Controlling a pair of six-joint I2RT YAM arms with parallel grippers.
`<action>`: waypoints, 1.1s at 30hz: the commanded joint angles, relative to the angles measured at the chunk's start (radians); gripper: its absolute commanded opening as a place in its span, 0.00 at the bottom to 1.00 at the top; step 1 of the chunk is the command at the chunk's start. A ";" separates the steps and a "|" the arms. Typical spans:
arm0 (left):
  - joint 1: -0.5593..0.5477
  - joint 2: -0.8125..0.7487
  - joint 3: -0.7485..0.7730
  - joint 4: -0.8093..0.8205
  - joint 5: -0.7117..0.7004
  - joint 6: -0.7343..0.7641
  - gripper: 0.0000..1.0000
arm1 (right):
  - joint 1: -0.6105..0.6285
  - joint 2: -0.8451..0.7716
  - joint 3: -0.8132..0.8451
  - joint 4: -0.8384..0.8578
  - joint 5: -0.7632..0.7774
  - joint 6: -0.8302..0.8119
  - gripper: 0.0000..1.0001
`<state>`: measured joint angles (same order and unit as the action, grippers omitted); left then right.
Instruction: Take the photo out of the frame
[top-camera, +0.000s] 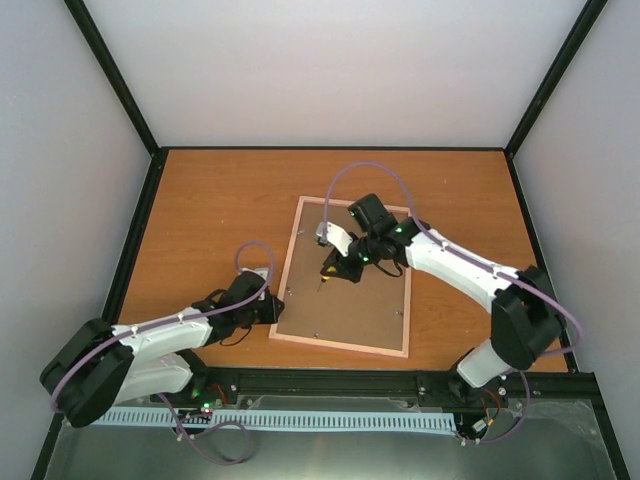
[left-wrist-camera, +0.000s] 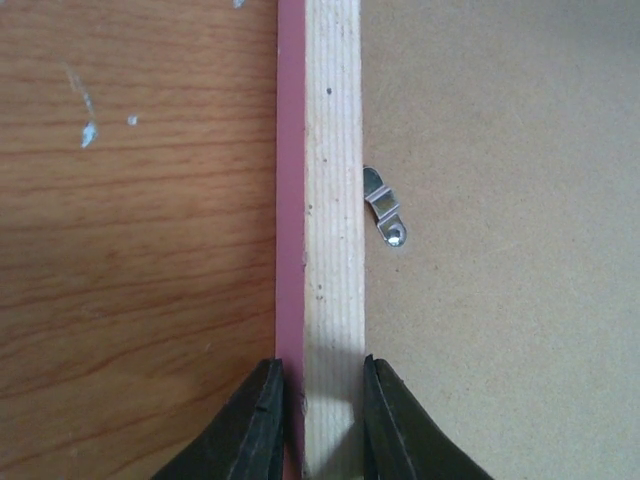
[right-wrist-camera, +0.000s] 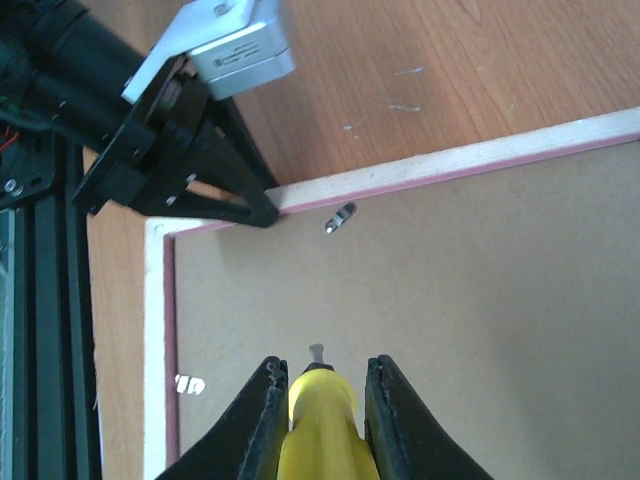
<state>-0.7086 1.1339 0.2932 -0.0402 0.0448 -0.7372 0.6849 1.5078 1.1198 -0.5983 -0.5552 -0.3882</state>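
Left gripper (top-camera: 272, 308) clamps the frame (top-camera: 340, 346) at its lower-left edge, back up at centre of the counter (top-camera: 200, 200); right gripper (top-camera: 338, 265) grips a yellow screwdriver (top-camera: 326, 269) above it. Left wrist: fingers (left-wrist-camera: 258, 425) pinch the pale rail, clip (left-wrist-camera: 385, 210) upper right. Right wrist: screwdriver tip over backing board (right-wrist-camera: 450, 300)

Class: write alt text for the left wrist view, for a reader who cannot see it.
The left gripper clamps the frame by its pale wood rail. A small metal clip sits on the brown backing board; the wooden table lies left.
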 joint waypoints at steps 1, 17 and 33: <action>-0.010 -0.049 -0.004 -0.023 0.049 -0.086 0.01 | 0.033 0.089 0.095 0.063 0.010 0.064 0.03; -0.156 -0.091 -0.015 -0.113 0.004 -0.274 0.01 | 0.167 0.276 0.208 0.080 -0.025 0.120 0.03; -0.157 -0.103 -0.038 -0.135 -0.023 -0.277 0.01 | 0.176 0.361 0.241 0.075 0.114 0.161 0.03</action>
<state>-0.8539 1.0378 0.2707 -0.1455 0.0025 -0.9520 0.8536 1.8503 1.3388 -0.5224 -0.4927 -0.2420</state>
